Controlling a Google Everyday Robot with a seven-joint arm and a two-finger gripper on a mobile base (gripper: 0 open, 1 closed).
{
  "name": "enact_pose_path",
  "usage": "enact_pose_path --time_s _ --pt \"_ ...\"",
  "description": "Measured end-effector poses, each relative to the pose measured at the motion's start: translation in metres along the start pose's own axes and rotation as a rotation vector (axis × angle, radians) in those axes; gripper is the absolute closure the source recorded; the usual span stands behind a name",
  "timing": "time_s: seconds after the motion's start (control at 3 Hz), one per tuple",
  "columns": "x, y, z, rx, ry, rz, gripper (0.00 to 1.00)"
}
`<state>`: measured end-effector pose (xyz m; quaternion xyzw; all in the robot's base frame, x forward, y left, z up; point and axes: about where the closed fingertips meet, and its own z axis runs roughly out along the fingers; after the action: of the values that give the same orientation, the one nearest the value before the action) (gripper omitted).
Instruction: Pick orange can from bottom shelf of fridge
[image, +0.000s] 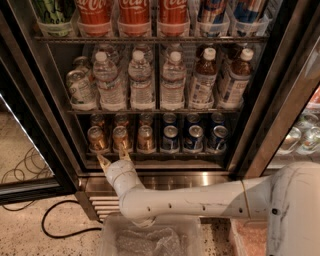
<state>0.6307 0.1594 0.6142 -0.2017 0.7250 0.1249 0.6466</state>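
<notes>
Three orange cans stand in the front row at the left of the bottom shelf (165, 154): the left one (97, 139), the middle one (120, 138) and the right one (145, 138), with more behind them. Blue cans (193, 138) fill the right half. My gripper (113, 155) is just below the shelf's front rail, under the gap between the left and middle orange cans. Its two tan fingers (103, 162) point forward, spread apart and hold nothing. The white arm (200, 200) reaches in from the lower right. The fridge (260, 115) stands open.
Water bottles (142, 82) and tea bottles (202, 82) line the rack above, with red cola cans (134, 15) on top. The steel base panel (175, 181) is below the shelf. A clear plastic bin (150, 240) sits under my arm. A black cable (60, 225) lies on the floor at left.
</notes>
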Motion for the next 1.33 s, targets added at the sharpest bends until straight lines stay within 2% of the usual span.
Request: enact_pose_path --time_s 0.33,0.67,1.0,1.33 --pt "-0.001 -0.013 0.01 0.046 0.002 -0.009 0.37" --pt "0.004 -0.024 0.016 0.096 0.022 0.007 0.36" --pt "0.008 -0.028 0.01 0.13 0.042 0.033 0.4" --pt "0.014 -0.026 0.001 0.139 0.062 0.046 0.4"
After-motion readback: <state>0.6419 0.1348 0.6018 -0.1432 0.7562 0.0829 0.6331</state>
